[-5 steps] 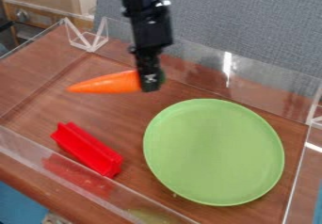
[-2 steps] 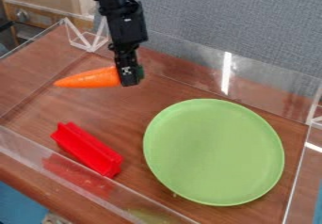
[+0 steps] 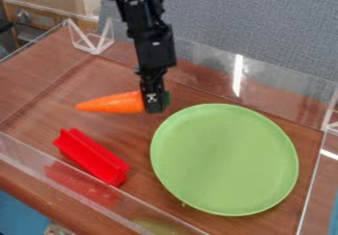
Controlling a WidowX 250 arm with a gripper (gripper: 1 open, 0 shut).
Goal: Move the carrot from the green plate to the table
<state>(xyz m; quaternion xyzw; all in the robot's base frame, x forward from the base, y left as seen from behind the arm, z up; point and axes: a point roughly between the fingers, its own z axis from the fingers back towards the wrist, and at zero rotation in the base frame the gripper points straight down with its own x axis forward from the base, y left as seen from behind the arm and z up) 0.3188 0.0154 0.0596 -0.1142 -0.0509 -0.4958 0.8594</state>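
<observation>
Now lower and slightly nearer the green plate (image 3: 224, 160) than a moment ago, gripper (image 3: 153, 99) clamped round the thick end of the carrot (image 3: 111, 103). Beyond the plate's rim, to its upper left; seemingly close to release onto the table (image 3: 53, 84).
</observation>
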